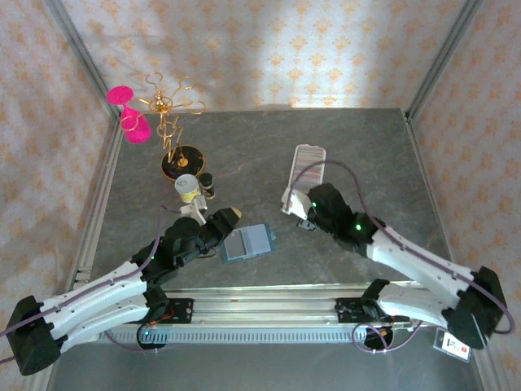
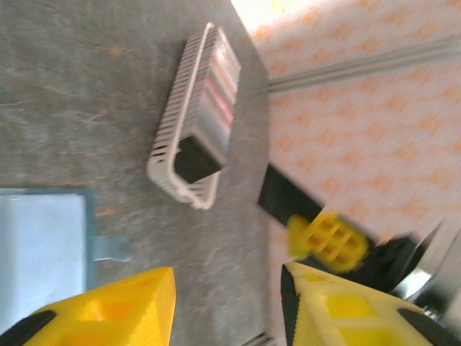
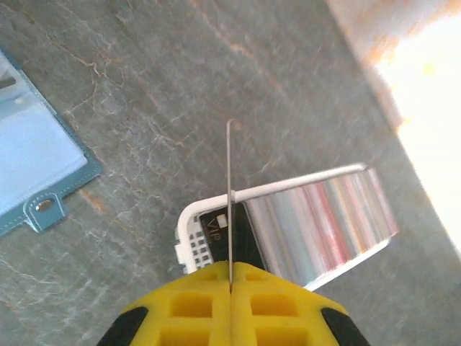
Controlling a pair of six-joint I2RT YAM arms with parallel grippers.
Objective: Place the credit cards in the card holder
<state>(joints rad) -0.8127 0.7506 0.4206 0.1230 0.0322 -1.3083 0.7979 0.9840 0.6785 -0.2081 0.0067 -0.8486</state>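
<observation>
From above the light is soft and even, with a washed-out bright patch on the far wall (image 1: 269, 57) and only faint shadows on the table (image 1: 342, 138). The left wrist view is smeared throughout, the tray (image 2: 173, 144) and the wall beyond it soft-edged, with glare at the top. The right wrist view is sharp on the table's veining and the card (image 3: 229, 187) edge, though the area beyond the tray burns out to white.

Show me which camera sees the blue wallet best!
The top camera: the whole wallet lies open on the table. The left wrist camera catches just part of its pale inside and its tab, cut off at the edge. The right wrist camera shows one corner with that tab.
</observation>
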